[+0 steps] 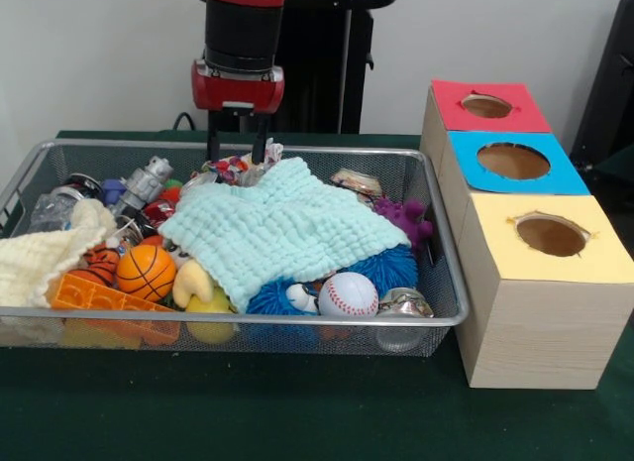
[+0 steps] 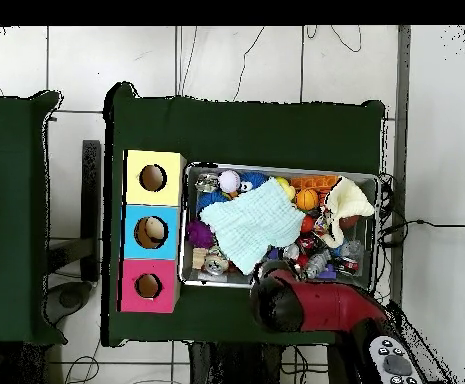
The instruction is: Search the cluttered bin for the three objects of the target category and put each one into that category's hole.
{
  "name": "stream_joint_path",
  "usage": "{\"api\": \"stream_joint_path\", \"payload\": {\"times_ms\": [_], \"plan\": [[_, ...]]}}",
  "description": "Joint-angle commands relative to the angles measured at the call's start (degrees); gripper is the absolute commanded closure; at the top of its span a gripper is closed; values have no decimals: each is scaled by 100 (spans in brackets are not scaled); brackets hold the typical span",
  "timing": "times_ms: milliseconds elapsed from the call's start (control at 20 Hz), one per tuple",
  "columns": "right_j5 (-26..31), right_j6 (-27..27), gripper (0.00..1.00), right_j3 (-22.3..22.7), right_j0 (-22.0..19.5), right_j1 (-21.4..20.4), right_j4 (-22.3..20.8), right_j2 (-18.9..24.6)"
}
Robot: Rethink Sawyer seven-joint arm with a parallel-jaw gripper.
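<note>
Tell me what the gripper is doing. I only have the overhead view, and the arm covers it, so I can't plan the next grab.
Observer: The gripper is open and empty, pointing straight down.
Operator: How low is it?
Observer: Its tips are about level with the far rim of the bin, just behind the pale blue cloth.
Operator: Does the cloth lie flat?
Observer: No, it humps over toys; its near edge rests on a fuzzy blue ball.

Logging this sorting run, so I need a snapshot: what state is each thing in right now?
gripper: open, fingers down at the bin's far rim
mint cloth: spread over the toys
cream cloth: bunched at one end
wire bin: full, cluttered
basketball: uncovered
baseball: uncovered
</note>
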Motion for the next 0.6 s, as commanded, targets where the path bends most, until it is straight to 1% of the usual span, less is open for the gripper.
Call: {"api": "stream_joint_path", "payload": {"times_ms": [50, 400, 600], "plan": [[-1, 809, 0, 357, 41, 256, -29, 10], [-132, 843, 0, 447, 32, 333, -57, -76], [-329, 855, 0, 441, 12, 503, -92, -97]]}}
